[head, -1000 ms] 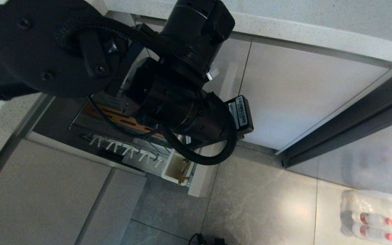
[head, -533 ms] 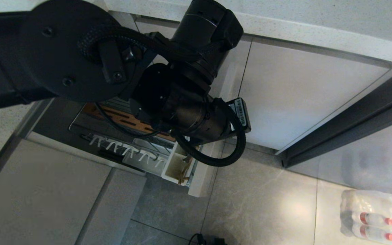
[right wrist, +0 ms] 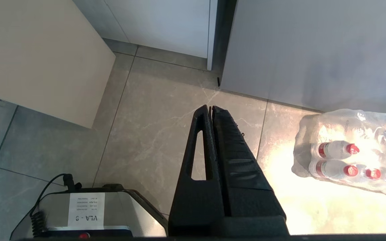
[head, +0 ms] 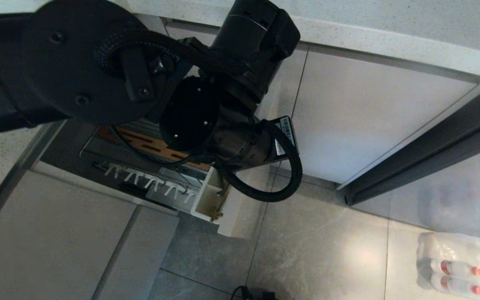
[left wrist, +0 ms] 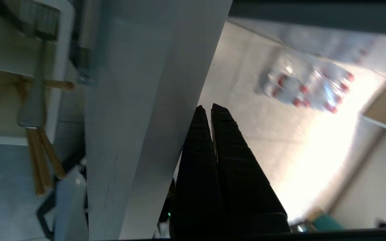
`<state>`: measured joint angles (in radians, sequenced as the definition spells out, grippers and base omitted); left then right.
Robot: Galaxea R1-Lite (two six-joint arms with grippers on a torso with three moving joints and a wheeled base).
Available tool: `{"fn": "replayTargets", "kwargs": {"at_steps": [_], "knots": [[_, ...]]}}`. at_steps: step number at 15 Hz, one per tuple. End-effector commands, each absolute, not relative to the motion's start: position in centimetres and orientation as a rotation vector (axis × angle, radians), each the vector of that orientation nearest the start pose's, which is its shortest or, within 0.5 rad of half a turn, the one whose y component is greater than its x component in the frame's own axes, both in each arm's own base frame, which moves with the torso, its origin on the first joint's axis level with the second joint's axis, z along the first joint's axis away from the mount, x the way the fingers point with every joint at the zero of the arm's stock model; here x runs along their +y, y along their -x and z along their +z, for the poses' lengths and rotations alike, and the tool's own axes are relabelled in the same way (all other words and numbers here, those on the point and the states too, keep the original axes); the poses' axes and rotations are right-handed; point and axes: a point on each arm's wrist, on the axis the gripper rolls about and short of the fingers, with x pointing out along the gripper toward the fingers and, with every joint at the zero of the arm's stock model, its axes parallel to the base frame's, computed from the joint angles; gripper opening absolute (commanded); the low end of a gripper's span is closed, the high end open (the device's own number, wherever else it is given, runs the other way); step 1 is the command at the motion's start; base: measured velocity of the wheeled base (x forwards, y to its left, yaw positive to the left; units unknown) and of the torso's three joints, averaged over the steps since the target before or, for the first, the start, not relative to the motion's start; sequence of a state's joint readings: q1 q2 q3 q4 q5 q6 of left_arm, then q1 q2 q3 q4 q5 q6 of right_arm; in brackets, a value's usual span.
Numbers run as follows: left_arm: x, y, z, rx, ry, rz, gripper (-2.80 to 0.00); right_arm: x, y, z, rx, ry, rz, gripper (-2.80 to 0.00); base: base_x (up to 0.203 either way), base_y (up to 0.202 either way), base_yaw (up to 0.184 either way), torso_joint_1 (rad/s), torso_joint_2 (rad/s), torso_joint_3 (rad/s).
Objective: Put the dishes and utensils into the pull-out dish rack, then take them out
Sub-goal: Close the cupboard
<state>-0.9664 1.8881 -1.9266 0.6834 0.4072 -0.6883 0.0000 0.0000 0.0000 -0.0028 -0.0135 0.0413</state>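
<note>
Left gripper (left wrist: 209,110) — closed, seemingly against front panel (left wrist: 139,110)

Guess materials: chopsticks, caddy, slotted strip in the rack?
Chopsticks: likely unfinished wood or bamboo, matte light-brown thin sticks. Caddy: looks like white moulded plastic, smooth walls, brownish staining inside. Slotted strip: seems wood, orange-brown with dark cut slots.

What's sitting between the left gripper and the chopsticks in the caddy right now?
In the left wrist view, the rack's beige front panel stands between the shut left gripper and the chopsticks poking out of the white caddy.
</note>
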Motion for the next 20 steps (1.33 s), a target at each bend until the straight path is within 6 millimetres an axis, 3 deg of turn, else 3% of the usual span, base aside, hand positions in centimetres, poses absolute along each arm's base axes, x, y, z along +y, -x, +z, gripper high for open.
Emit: {"fn": "replayTargets", "kwargs": {"at_steps": [1,14,20], "knots": [[-27.9,-20.4,30.7,0.646,0.241,-0.317,-2.80,0.0,2.3,7.6,-0.002,-0.041,-0.015,-2.80,0.000,0.000,0.000,0.000,0.00,0.000],[-27.3,-20.8,30.9,0.492,0.162,-0.104,-2.80,0.0,2.3,7.6,-0.002,-0.041,-0.014,-2.80,0.000,0.000,0.000,0.000,0.00,0.000],[-25.9,-22.7,30.8,0.435,0.105,0.034,-2.80,0.0,2.3,7.6,-0.002,-0.041,-0.014,-2.80,0.000,0.000,0.000,0.000,0.00,0.000]]}}
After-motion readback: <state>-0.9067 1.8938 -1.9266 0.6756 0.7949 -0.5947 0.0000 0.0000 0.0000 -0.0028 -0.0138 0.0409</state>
